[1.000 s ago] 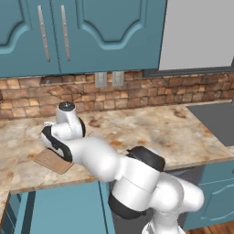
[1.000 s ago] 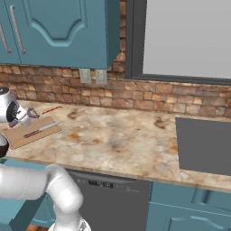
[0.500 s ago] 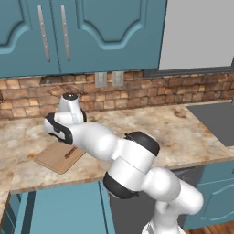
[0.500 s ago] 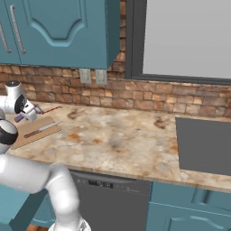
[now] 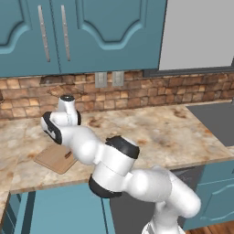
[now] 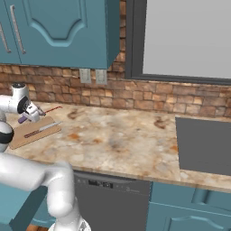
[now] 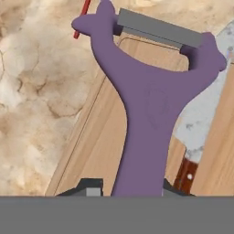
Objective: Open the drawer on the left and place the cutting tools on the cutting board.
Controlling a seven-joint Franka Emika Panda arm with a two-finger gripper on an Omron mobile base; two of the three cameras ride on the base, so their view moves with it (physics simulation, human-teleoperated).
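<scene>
The purple peeler [image 7: 151, 109] is clamped by its stem between the fingers [image 7: 90, 188] and held above the cutting board [image 7: 103, 137], where the knife [image 6: 41, 129] (silver blade, reddish-brown handle) is laid flat

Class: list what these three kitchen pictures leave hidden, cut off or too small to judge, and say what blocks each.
- Cutting board, left base view: far end hidden behind the arm.
- Knife, hand view: partly covered by the purple peeler; handle cut by the bottom band.
- Red stick, right base view: too thin to identify.
- Drawer: cannot tell whether open.
</scene>
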